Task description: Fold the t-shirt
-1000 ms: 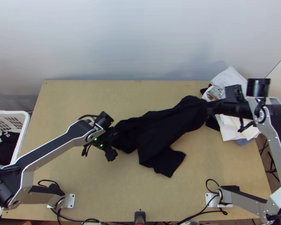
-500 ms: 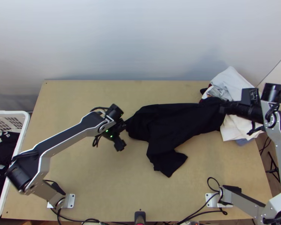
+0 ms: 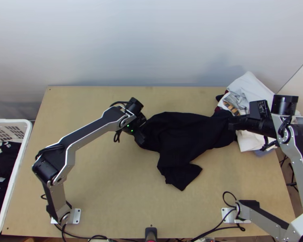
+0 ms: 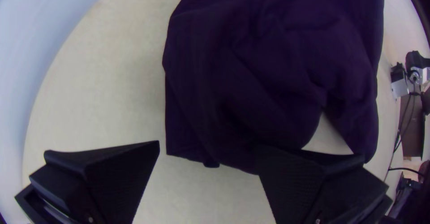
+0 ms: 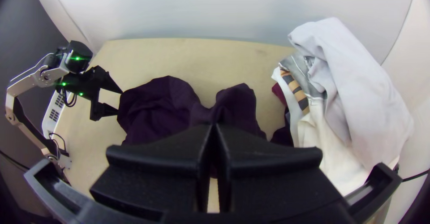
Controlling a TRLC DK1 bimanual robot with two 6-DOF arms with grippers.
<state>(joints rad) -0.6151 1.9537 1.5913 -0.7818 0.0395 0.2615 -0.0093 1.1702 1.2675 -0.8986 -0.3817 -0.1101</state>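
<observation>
The black t-shirt (image 3: 184, 137) lies bunched across the middle of the table, its right part lifted toward my right gripper (image 3: 231, 121). In the right wrist view my right gripper (image 5: 214, 127) is shut on a gathered piece of the dark t-shirt (image 5: 156, 107). At the cloth's left end stands my left gripper (image 3: 145, 131). Seen from its own wrist, my left gripper (image 4: 208, 154) is open, one finger beside the t-shirt (image 4: 264, 71) and the other overlapping its edge. Whether that finger touches the cloth I cannot tell.
A pile of white, grey and patterned clothes (image 3: 248, 90) lies at the table's back right, under the right arm. A white basket (image 3: 15, 169) with clothes stands at the left edge. Bare table (image 3: 111, 185) shows in front of the left arm.
My left gripper has moved right and toward the back of the table. The t-shirt shifted right with my right gripper, which then came back slightly left. The shirt's left end is now more rounded.
</observation>
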